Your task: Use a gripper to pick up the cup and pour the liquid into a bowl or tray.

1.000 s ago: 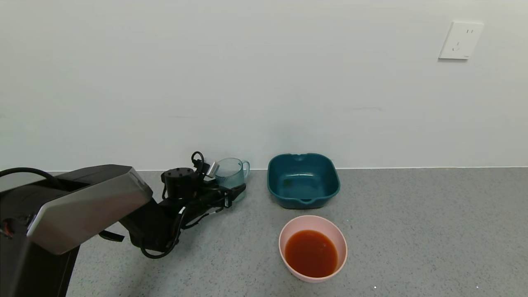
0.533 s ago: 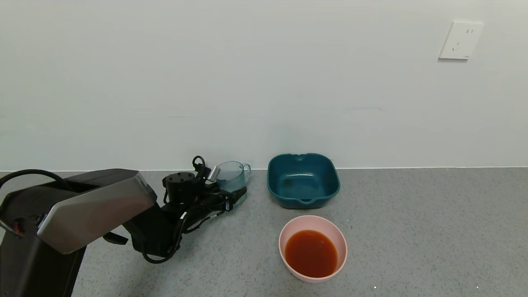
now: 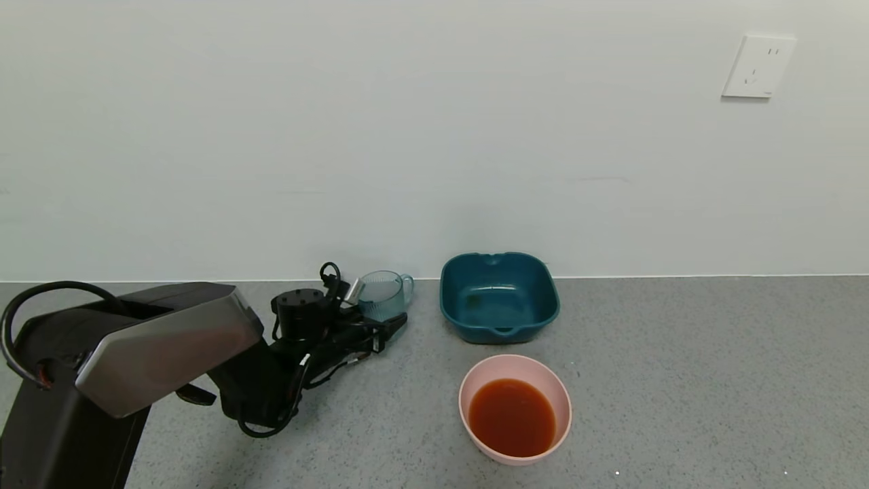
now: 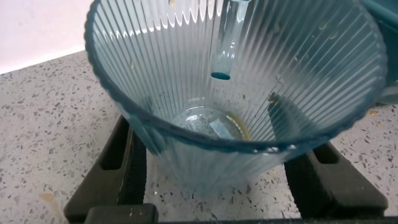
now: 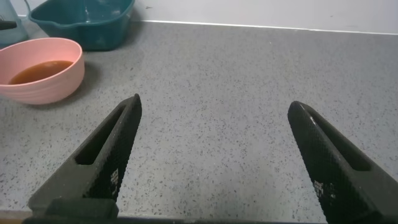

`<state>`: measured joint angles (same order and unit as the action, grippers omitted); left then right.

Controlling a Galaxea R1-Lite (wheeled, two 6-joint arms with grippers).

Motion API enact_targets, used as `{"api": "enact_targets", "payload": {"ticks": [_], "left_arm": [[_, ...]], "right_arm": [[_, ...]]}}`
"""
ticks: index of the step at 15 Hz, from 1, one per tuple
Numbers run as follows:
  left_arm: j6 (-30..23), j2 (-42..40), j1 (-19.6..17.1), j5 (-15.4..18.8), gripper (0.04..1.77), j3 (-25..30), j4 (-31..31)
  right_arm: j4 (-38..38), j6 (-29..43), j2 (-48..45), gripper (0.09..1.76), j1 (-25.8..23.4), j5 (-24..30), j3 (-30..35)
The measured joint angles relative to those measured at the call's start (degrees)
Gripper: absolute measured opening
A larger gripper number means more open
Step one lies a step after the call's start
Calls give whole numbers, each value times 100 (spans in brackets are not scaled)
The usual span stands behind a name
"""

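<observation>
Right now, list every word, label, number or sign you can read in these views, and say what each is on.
No legible text in any view.
Cup: a pale patch shows through its base, too blurred to read.
Left hand: a small white tag at its wrist, too small to read.
Right hand: tiny white marks on both fingers, unreadable.
Wall socket: only slots, no words.

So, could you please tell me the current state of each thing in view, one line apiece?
cup: upright on the counter, empty, between the left gripper's fingers.
pink bowl: upright, holding orange-red liquid.
teal basin: upright, no liquid in it.
left gripper: low at the cup, jaws around it.
right gripper: open, over bare counter.
</observation>
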<state>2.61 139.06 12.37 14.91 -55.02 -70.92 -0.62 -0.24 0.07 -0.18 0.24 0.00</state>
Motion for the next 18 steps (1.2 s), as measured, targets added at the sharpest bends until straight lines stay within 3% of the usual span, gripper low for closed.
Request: {"api": "enact_targets", "payload": {"ticks": [11,18], "left_arm": [[-16,-89,2,-22,159,80,119],[-9,-703,-66,-108,167,160,802]], "right_arm": [[0,0,0,171,0,5,0],[0,2,0,171,0,2,0]]}}
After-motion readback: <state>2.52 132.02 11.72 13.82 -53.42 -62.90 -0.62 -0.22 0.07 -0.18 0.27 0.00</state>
